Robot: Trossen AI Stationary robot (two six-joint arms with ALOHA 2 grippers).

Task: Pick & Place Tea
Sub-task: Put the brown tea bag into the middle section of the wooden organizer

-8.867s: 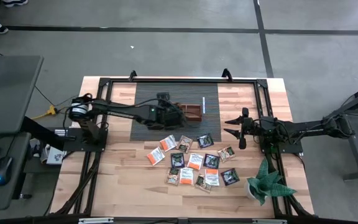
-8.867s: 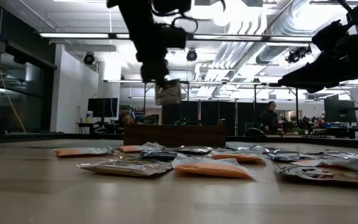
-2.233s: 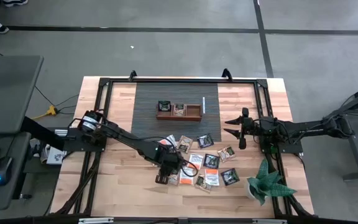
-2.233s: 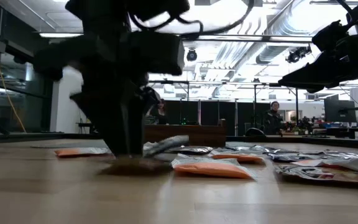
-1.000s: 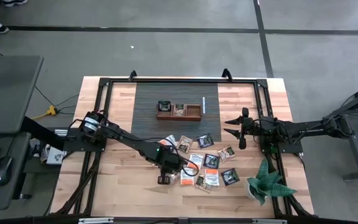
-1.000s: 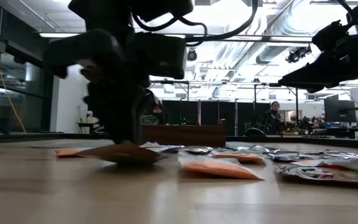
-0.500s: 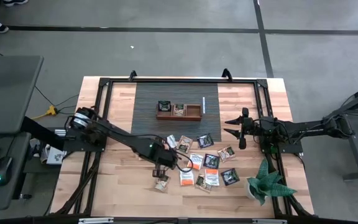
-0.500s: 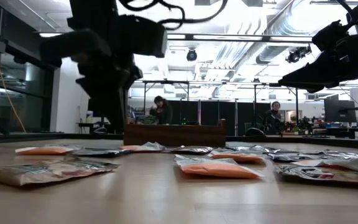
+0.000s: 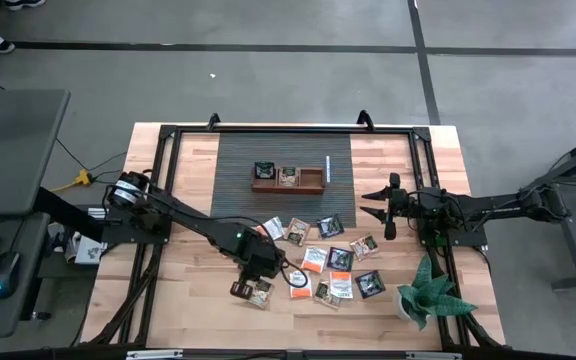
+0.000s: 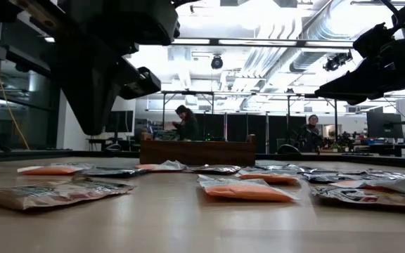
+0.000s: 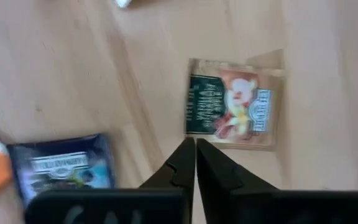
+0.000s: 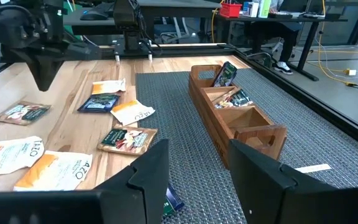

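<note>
The left claw (image 9: 242, 290) hangs low over the tabletop (image 9: 188, 300) at about 7 o'clock of the scattered tea sachets (image 9: 318, 265), its jaws pressed together and holding nothing; in its wrist view the two dark fingers (image 11: 188, 163) meet in a point just short of a pale sachet with a dark green panel (image 11: 234, 104). That sachet lies flat and alone on the bare wood, a little apart from the main cluster, with a dark blue sachet (image 11: 64, 167) beside the fingers. The wooden tray (image 9: 288, 178) sits on the grey mat at 12 o'clock, well apart from the claw, with sachets already standing in two of its compartments and the third looking empty.

The right claw (image 9: 380, 212) waits at 3 o'clock, jaws part open, above the mat's edge.

The risk from here is plain — closed jaws cannot take anything, so a descent now would likely only push the flat sachet along the wood. Even once parted, the fingers may skate over so thin a packet, or catch the blue neighbour along with it.
</note>
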